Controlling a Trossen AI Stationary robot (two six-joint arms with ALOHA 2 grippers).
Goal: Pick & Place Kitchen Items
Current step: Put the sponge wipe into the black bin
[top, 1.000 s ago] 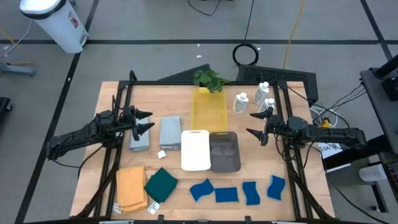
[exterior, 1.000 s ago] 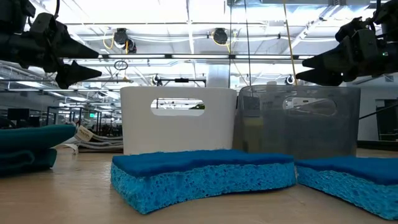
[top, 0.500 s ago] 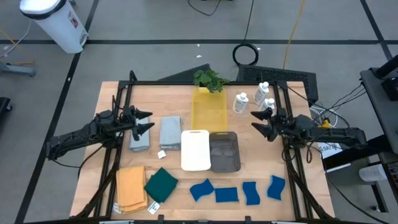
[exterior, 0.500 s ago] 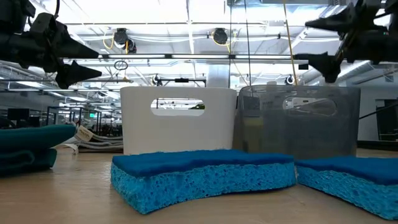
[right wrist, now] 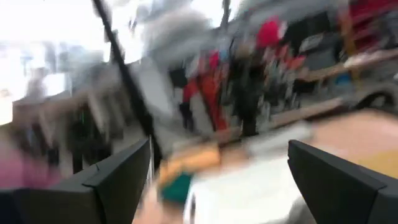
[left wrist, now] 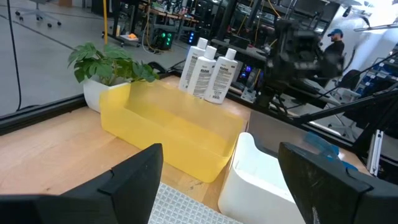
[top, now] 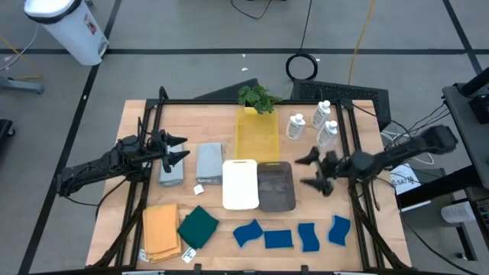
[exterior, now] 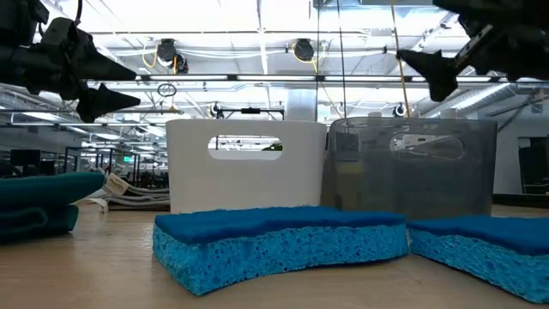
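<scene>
Left gripper (top: pixel 179 149): parked over the desk's left side, just above the grey cloth, fingers spread wide with nothing between them.
Right gripper (top: pixel 309 172): out over the desk just to the right of the grey bin, fingers splayed fully apart and empty; its wrist view is a blur.
Desk (top: pixel 359 229): pale wood, dark frame rails running down both sides.
Grey cloths: one folded grey cloth (top: pixel 170 172) right under the left gripper, a second grey cloth (top: pixel 208 162) just beside it, touching the white bin.
Orange-tan cloth (top: pixel 160 231): folded flat at the near left corner.
Dark green cloth (top: pixel 199 226): right alongside the orange-tan one, turned at an angle.
Sponges: four blue sponges (top: pixel 278 239) in a loose row along the near edge, in front of the bins; two fill the foreground of the low view.
Bottles: three white capped bottles (top: pixel 296 127) standing upright in a cluster at the far right, beside the yellow bin.
Bins: yellow bin (top: pixel 256 134) at the far middle, white bin (top: pixel 240 183) and grey bin (top: pixel 276 186) side by side nearer in.
Plant (top: pixel 257 97): leafy green, at the far edge behind the yellow bin.
</scene>
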